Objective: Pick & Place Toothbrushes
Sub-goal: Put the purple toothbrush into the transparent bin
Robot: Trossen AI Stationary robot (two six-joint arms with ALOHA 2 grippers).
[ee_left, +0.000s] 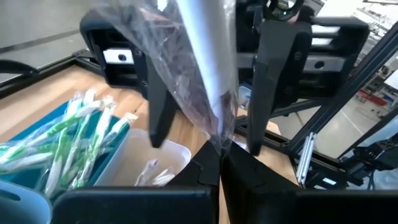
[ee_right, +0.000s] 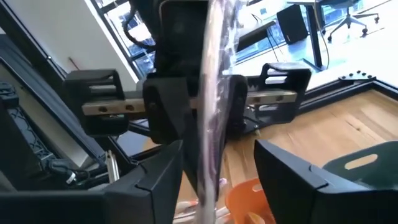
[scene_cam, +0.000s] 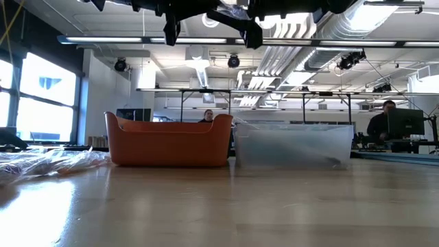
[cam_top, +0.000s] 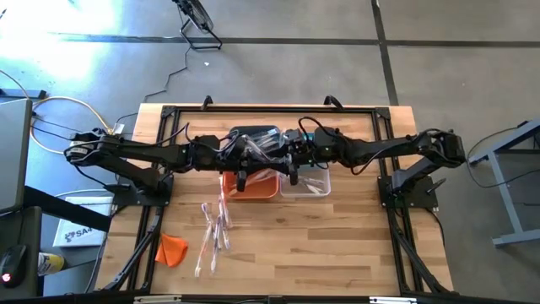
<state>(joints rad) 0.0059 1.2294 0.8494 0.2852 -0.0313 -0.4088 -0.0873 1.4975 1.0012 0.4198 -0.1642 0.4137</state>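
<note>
Toothbrush in its clear crinkly wrapper (ee_left: 199, 81) hangs upright between both arms above the bins: left gripper (ee_left: 219, 163) pinches its lower end shut, right gripper (ee_right: 217, 163) stands open around it, nearest the clear plastic bin (cam_top: 305, 187)

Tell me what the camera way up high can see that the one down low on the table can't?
Only the high view shows the orange cloth lump, the whole wooden table and both arms reaching to the middle, where the left gripper and right gripper meet. Only the low view shows the room behind, with a person at a screen. Both show the orange bin, the clear bin and the loose wrapped toothbrushes.
</note>
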